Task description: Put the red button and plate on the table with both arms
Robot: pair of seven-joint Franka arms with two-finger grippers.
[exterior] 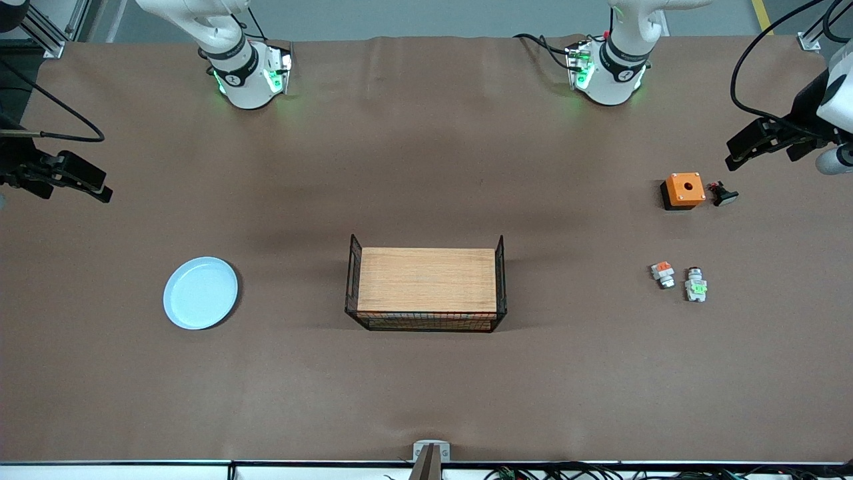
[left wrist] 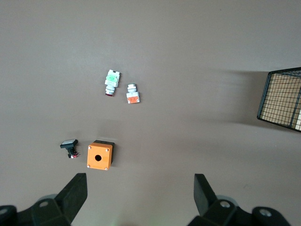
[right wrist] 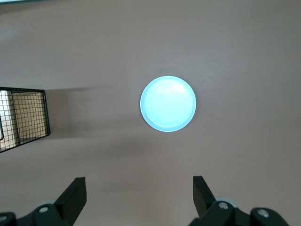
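Note:
The pale blue plate (exterior: 200,293) (right wrist: 168,103) lies on the brown table (exterior: 426,167) toward the right arm's end. The red button (exterior: 696,285) (left wrist: 112,81), a tiny white module with a green tab, lies toward the left arm's end, beside a like module with an orange tab (exterior: 662,273) (left wrist: 133,95). My left gripper (left wrist: 140,188) (exterior: 765,150) hangs open and empty, high over the table near the orange box. My right gripper (right wrist: 139,188) (exterior: 66,187) is open and empty too, high over bare table, with the plate well clear of its fingers.
A black wire-mesh basket with a wooden panel stands mid-table. An orange square box with a round hole (exterior: 684,190) (left wrist: 99,155) and a small black part (exterior: 723,195) (left wrist: 69,146) lie farther from the front camera than the button modules.

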